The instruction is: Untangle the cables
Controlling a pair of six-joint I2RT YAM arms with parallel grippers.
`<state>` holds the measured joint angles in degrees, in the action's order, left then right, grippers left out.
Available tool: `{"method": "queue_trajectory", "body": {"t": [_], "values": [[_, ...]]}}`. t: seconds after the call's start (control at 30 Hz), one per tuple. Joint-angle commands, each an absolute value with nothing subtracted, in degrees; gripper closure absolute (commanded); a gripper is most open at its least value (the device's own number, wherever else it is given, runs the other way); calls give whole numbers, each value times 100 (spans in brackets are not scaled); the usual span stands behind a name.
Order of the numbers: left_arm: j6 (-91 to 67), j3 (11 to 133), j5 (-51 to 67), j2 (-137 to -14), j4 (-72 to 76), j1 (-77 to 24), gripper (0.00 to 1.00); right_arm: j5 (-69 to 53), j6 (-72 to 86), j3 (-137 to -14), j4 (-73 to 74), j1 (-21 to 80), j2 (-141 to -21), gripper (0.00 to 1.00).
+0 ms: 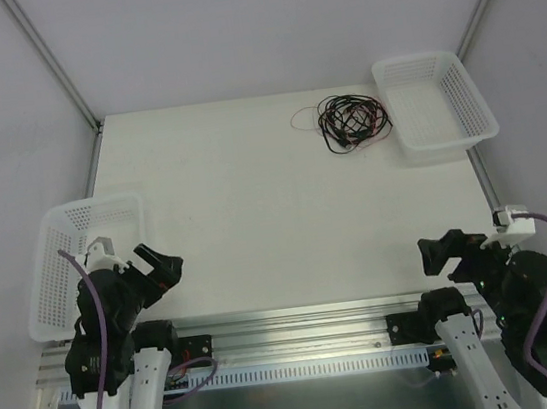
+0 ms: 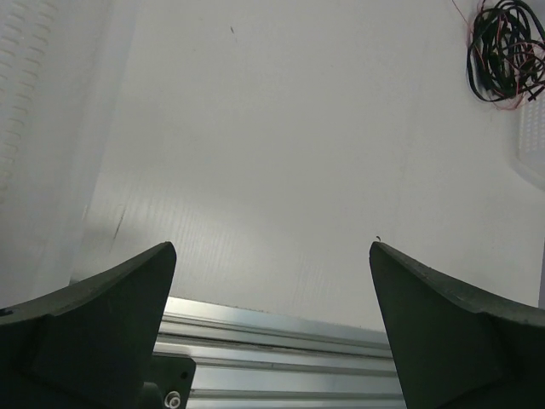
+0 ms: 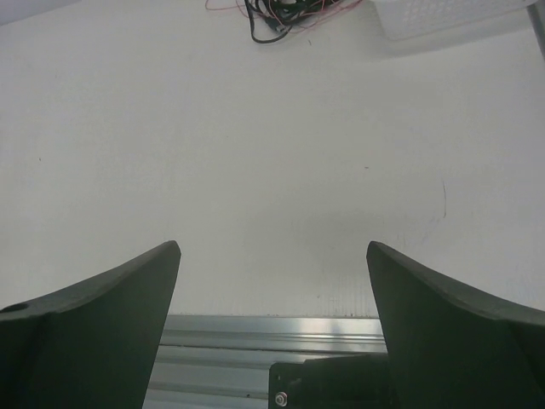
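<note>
The cables lie in a tangled heap of black wires with a thin red one at the far right of the table, just left of a white basket. They also show at the top right of the left wrist view as the cables and at the top edge of the right wrist view as the cables. My left gripper rests open near the table's front left, far from them. My right gripper stands open at the front right. In both wrist views, the left gripper and the right gripper hold nothing.
A white mesh basket sits at the far right beside the heap. A second white basket stands at the left edge, close to my left arm. An aluminium rail runs along the near edge of the white table.
</note>
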<state>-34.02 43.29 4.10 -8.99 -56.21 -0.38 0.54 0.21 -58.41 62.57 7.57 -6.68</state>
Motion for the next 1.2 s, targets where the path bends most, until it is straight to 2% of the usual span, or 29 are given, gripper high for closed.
{"method": "queue_trajectory", "body": {"t": [0.0, 0.3, 0.4, 0.57, 0.83, 1.13, 1.17], "values": [[-3595, 4280, 940, -1519, -4695, -35, 1, -105, 351, -5652, 5426, 721, -1580, 3], [-2373, 4378, 1564, -2952, -4035, -35, 1, -369, 448, -6151, 3993, 738, -4743, 3], [-2417, 4176, 1870, -3216, -3658, -35, 1, -45, 641, -6450, 3482, 817, -5834, 3], [-2268, 3640, 2065, -3656, -2867, -35, 1, 1255, 1352, -6977, 2323, 1151, -7310, 3], [-2048, 3331, 2127, -3639, -2575, -35, 1, 2758, 2179, -9025, 2092, 1503, -10656, 3], [-2039, 3349, 2065, -3638, -2584, -35, 1, 3015, 2733, -11055, 2556, 1573, -12952, 1], [-2030, 3349, 2074, -3647, -2575, -35, 1, 2989, 2768, -11222, 2662, 1565, -13077, 3]]}}
